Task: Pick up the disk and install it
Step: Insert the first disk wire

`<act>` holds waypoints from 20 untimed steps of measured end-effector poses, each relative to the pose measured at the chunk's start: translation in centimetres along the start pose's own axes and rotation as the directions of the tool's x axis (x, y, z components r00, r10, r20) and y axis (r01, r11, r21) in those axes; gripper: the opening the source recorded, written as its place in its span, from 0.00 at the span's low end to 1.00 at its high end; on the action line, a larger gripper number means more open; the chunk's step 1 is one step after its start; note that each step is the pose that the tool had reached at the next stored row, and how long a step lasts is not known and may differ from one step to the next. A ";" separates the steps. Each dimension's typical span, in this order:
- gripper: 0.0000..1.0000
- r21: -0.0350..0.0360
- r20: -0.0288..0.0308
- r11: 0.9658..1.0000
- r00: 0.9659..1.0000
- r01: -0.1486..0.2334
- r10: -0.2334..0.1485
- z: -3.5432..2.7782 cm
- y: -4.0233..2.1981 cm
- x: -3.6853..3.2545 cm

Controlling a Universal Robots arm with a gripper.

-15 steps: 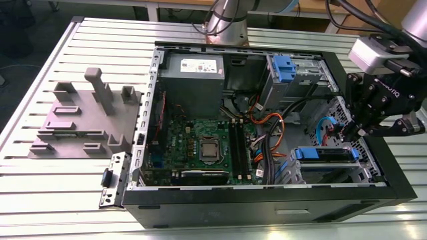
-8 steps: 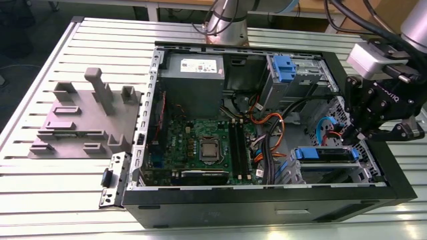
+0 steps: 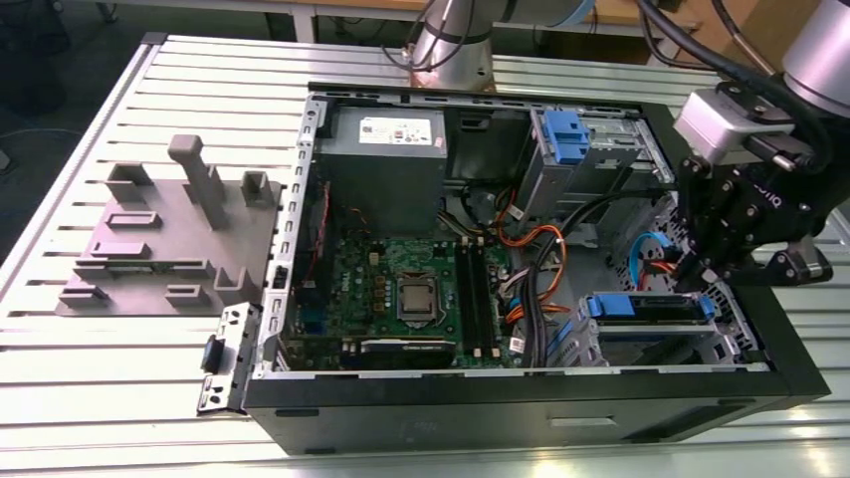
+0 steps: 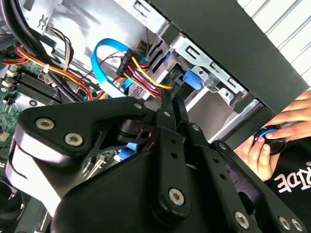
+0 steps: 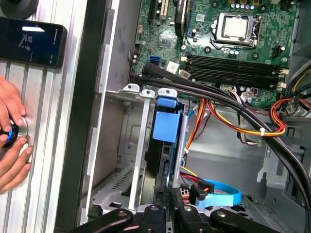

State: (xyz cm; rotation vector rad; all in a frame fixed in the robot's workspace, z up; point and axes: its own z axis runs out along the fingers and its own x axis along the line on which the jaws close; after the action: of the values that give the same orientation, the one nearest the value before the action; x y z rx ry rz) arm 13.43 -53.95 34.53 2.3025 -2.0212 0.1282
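On the exterior view's left, a grey fixture block (image 3: 166, 239) is sitting on your slatted table (image 3: 80, 119). Moving right, the open computer case (image 3: 531, 398) is showing its green motherboard (image 3: 412, 289). Further right, the disk (image 3: 646, 307) is lying in its bay with its blue rails showing. Your gripper (image 3: 700, 267) is hovering just above it, its fingers (image 4: 171, 104) closed on a cable.

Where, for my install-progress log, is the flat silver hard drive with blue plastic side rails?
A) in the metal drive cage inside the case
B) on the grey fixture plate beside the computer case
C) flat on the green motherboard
A: the silver hard drive stands slotted in the metal drive cage.
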 end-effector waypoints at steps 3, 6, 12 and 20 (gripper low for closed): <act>0.16 0.002 0.003 1.000 1.000 0.000 0.000 0.18 0.18 0.10; 0.16 0.006 0.002 1.000 1.000 -0.001 0.001 0.45 0.29 0.11; 0.16 0.015 0.001 1.000 1.000 -0.004 0.004 0.68 0.66 0.21; 0.16 0.015 0.001 1.000 1.000 -0.011 0.011 0.97 0.76 0.24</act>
State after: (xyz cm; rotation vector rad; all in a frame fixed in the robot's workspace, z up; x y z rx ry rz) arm 12.72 -54.39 33.59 2.3004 -2.0411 0.1432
